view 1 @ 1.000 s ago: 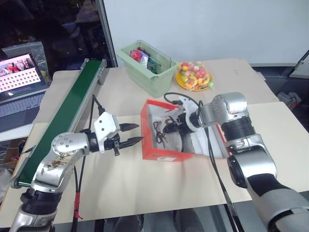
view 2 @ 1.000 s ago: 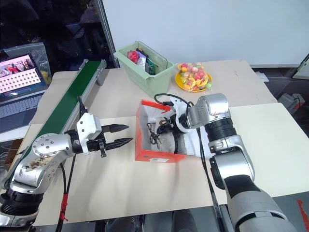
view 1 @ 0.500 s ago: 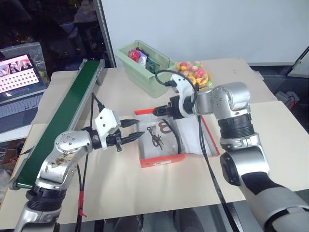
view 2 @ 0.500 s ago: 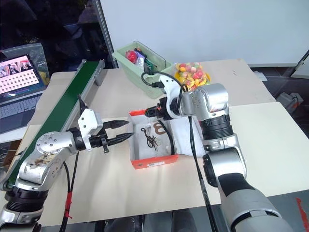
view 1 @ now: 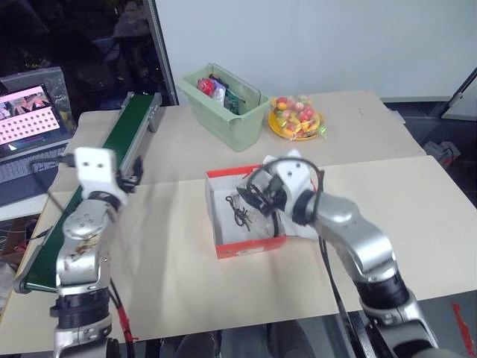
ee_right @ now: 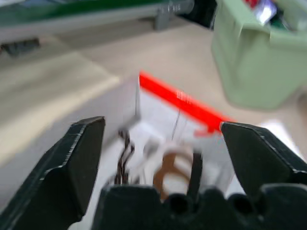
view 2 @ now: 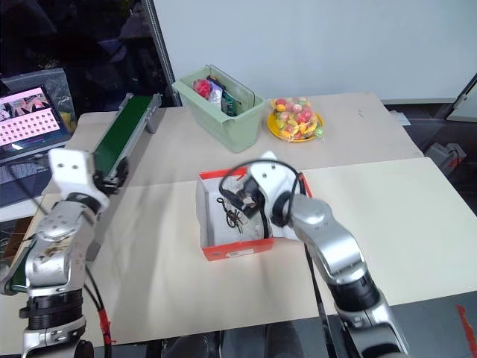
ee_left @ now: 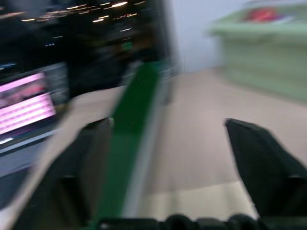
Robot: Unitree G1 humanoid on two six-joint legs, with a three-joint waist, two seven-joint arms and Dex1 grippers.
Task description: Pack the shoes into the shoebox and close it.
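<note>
Shoes in the box, lid not yet closed

The shoebox sits open mid-tabletop with the shoes lying inside, laces dark against the white lining. Closing well likely means getting behind the lid on the box's right side and swinging it over evenly — laces tucked clear of the rim. The right gripper hangs over the box, fingers spread wide, holding nothing; the left gripper is well off to the left by the green conveyor, fingers wide too — empty.
</note>
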